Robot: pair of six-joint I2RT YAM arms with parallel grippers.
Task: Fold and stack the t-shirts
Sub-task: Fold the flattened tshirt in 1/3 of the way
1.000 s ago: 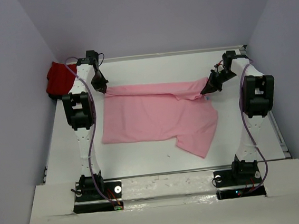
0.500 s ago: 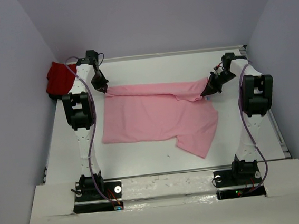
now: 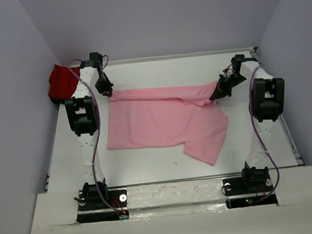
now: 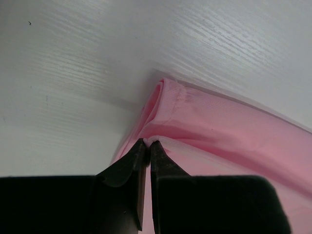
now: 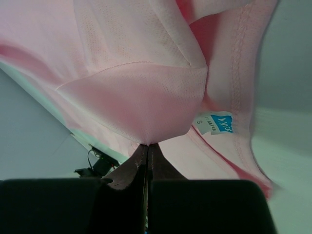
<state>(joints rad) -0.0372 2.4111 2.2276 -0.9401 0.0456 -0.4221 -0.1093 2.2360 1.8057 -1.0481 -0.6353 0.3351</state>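
Note:
The light pink t-shirt [image 3: 162, 122] lies spread across the middle of the table, folded over along its far edge, one sleeve pointing toward the near right. My left gripper [image 3: 107, 92] is at its far left corner. In the left wrist view the gripper [image 4: 147, 141] stands a thin slit apart with a fold of pink cloth [image 4: 219, 126] pinched at the tips. My right gripper [image 3: 216, 95] is at the far right, by the collar. It [image 5: 147, 144] is shut on a lifted fold of pink cloth [image 5: 136, 58]. The deep red t-shirt [image 3: 61, 84] lies bunched at the far left edge.
Grey walls close in the white table [image 3: 157, 72] on the left, back and right. A blue size label [image 5: 214, 123] shows inside the collar. Both arm bases [image 3: 100, 200] stand at the near edge.
The right arm's elbow has barely moved. The pink t-shirt and both grippers stay where they were.

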